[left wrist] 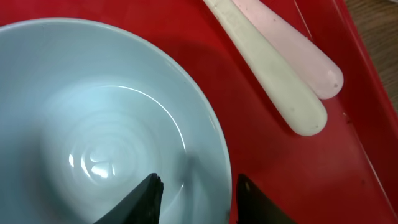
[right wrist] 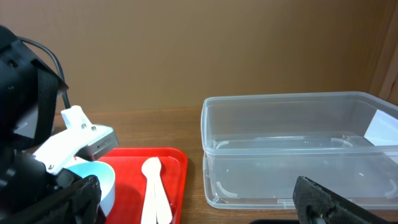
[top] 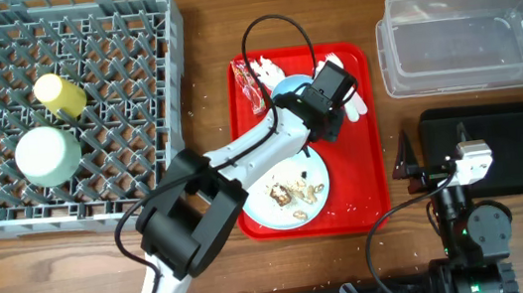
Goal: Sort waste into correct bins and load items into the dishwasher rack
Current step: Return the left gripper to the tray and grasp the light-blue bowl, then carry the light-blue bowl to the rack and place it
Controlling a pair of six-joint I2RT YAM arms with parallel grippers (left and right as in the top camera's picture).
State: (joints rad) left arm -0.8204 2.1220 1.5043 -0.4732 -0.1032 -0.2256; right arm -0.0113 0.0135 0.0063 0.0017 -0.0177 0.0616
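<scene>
At far left, the dishwasher rack holds the yellow cup and pale green bowl. On the red tray, the plate carries food scraps. The light blue bowl sits mouth up, with the left gripper closing astride its rim. Two cutlery handles lie parallel beside the bowl, slanting across the left wrist view. The right gripper is spread wide before the clear tub.

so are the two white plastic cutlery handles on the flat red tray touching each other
Touching. The left wrist view shows the whiter handle and the pinkish handle lying side by side, no red tray showing between them.
</scene>
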